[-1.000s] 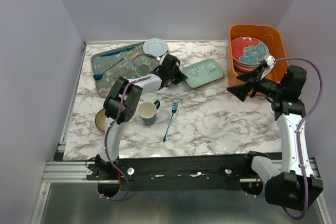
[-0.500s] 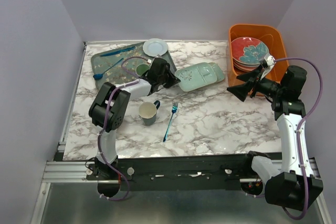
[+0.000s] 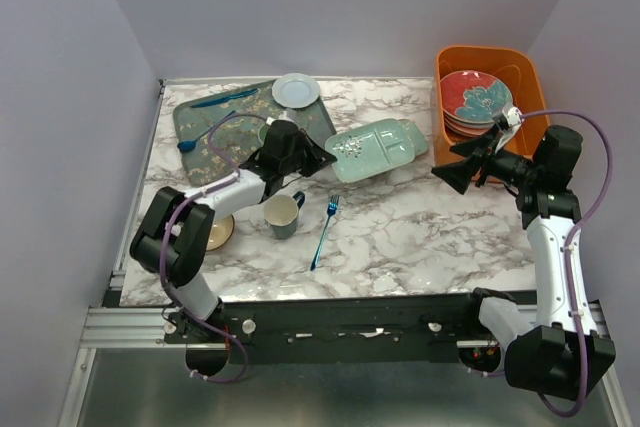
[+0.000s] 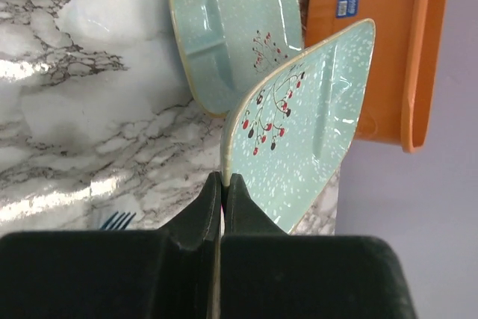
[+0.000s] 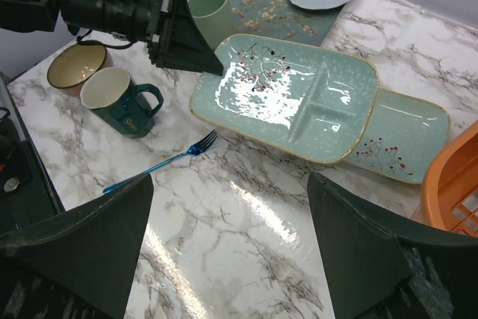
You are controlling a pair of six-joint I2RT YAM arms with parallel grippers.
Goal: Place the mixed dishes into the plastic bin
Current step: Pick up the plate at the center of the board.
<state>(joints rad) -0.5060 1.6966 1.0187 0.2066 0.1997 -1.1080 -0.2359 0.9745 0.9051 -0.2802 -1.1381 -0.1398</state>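
My left gripper (image 3: 312,154) is shut on the near-left edge of a pale-green divided dish (image 3: 375,150) and holds it tilted above the table; the pinch shows in the left wrist view (image 4: 222,178). A second pale-green dish (image 4: 235,31) lies flat on the marble under it, also in the right wrist view (image 5: 403,136). The orange bin (image 3: 525,72) stands at the far right with a red plate with teal flower (image 3: 478,97) on a stack inside. My right gripper (image 3: 465,165) is open and empty beside the bin. The dark mug (image 3: 283,215) and tan bowl (image 3: 218,233) sit near left.
A blue fork (image 3: 323,232) lies beside the mug. The dark floral tray (image 3: 205,117) at the far left holds a blue spoon (image 3: 205,132), a blue knife (image 3: 225,99) and a green mug (image 5: 216,13). A small pale plate (image 3: 296,90) rests at its corner.
My left gripper has drawn back toward the left with the divided dish and raised it off the dish below. The left elbow swung left. The right arm has not moved.
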